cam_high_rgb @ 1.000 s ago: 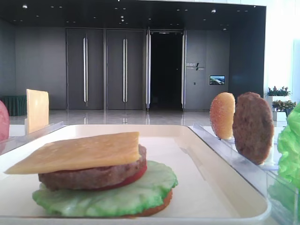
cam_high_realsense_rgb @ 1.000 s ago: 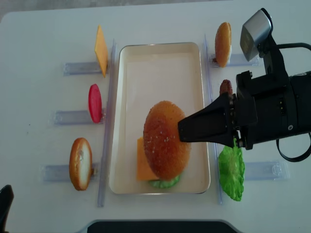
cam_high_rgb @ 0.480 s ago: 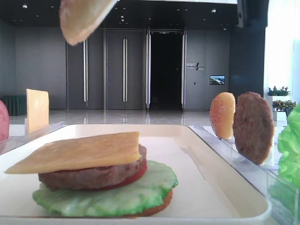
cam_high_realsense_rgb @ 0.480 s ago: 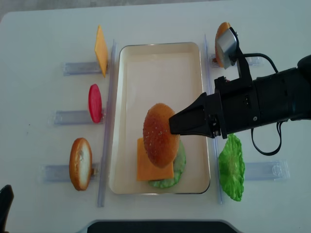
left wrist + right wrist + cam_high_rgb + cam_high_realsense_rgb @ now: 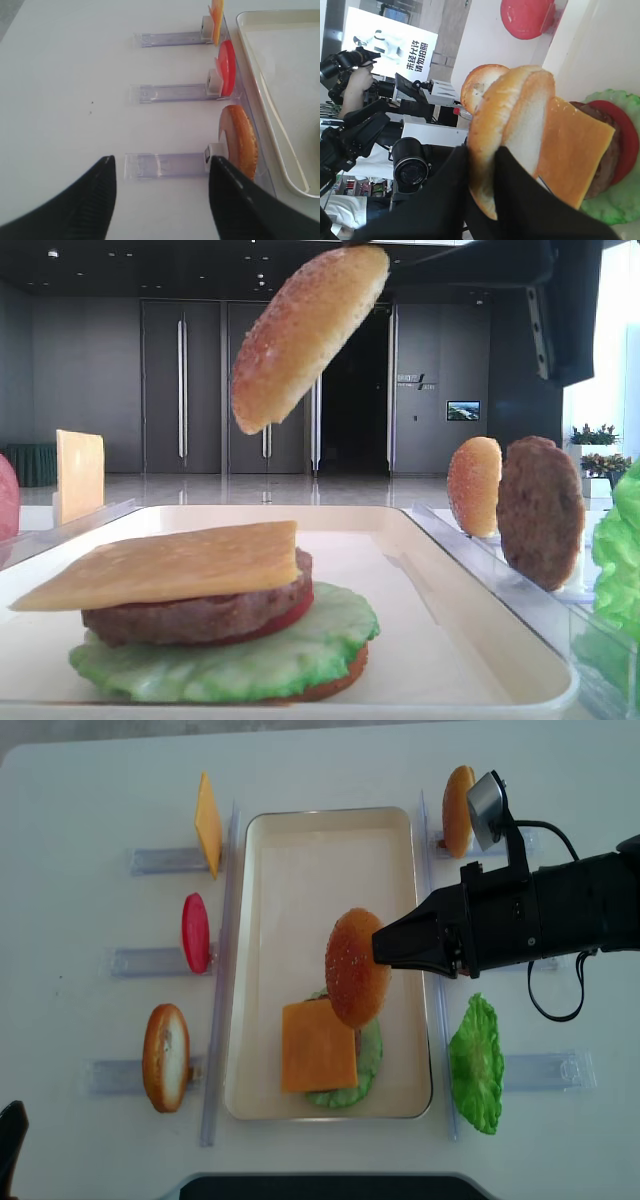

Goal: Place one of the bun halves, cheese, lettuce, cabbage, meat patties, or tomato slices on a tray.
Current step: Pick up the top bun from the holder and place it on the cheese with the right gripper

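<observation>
Two black fingers of the right gripper pinch a seeded bun half by its edge, tilted, in the air above the cream tray. Below sits a cheese slice over patty, tomato, lettuce. Left gripper jaws stand wide apart, holding nothing, over the white table.

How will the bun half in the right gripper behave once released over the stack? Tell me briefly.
The bun half hangs tilted in the right gripper, pinched at its rim without sagging, so it is probably stiff and light. The cheese on top of the stack looks smooth and slanted, so the bun may slide. Dropped on edge, its round shape could roll.
</observation>
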You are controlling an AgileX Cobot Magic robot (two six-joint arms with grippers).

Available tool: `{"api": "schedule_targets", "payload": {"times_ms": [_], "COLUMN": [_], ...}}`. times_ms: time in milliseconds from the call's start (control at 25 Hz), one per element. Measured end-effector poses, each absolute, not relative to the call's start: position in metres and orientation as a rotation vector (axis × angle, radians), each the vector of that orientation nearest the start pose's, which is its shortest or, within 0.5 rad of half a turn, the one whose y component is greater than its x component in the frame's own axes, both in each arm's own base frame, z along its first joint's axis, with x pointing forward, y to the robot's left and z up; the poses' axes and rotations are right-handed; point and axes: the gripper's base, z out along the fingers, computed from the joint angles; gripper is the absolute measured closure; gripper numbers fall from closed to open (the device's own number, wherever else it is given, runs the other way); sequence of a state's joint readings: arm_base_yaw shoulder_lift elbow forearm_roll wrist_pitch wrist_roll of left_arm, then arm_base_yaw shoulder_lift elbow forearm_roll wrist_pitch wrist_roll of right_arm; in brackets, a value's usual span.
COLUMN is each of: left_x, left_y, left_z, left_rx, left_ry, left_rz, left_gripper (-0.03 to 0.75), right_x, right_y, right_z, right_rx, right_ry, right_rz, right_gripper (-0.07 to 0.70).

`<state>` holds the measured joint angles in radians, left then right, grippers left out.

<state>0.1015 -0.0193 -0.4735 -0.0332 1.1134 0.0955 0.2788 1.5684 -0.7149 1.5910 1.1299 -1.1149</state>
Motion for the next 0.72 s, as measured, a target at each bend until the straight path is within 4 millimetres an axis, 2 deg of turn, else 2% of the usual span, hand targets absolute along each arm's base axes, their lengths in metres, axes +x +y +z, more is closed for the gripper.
{"api": "schedule_targets", "payload": {"times_ms": [240, 560, 720], "left_x": [-0.007, -0.007, -0.007], "left_y": [-0.003, -0.003, -0.003], "left_z": [0.266, 0.266, 0.266], "left_rx": [-0.004, -0.007, -0.008], "left_ry": [2.105, 2.105, 2.105], "left_rz": [0.078, 0.076, 0.076], "left_gripper": [0.265, 0.265, 0.265], "right_x": [0.234, 0.222, 0.22], "right_y": [0.154, 0.182, 0.187], "right_z": [0.218, 0.217, 0.217], "right_rx": [-0.327, -0.351, -0.353], "right_ry": [2.291, 2.294, 2.289], "right_rz": [1.72, 1.729, 1.717], "right_gripper": [0.524, 0.524, 0.524]}}
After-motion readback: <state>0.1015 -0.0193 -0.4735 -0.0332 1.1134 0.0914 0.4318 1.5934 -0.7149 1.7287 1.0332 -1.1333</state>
